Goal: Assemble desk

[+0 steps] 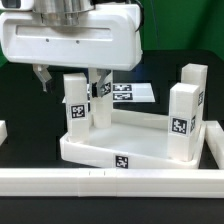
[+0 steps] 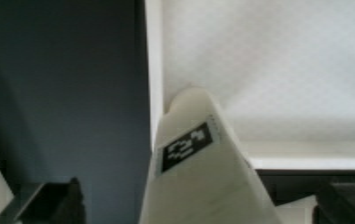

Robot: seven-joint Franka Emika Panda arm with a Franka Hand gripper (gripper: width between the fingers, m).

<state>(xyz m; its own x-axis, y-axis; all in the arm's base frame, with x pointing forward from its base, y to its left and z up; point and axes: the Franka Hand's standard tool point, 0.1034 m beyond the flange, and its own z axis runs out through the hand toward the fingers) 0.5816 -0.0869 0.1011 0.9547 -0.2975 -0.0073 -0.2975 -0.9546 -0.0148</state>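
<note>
One tool (image 2: 200,200) | fully spread | astride leg (image 2: 200,150) | gripping nothing

A leg (image 1: 70,35) hides the marker board's (image 1: 135,95) left part.

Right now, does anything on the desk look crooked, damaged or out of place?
Nothing stands out. The tabletop lies flat on the table with four legs standing upright in its corners: one near the pincer, another beside it, one at the front and one at the back. The open pincer hangs above the first leg.
</note>
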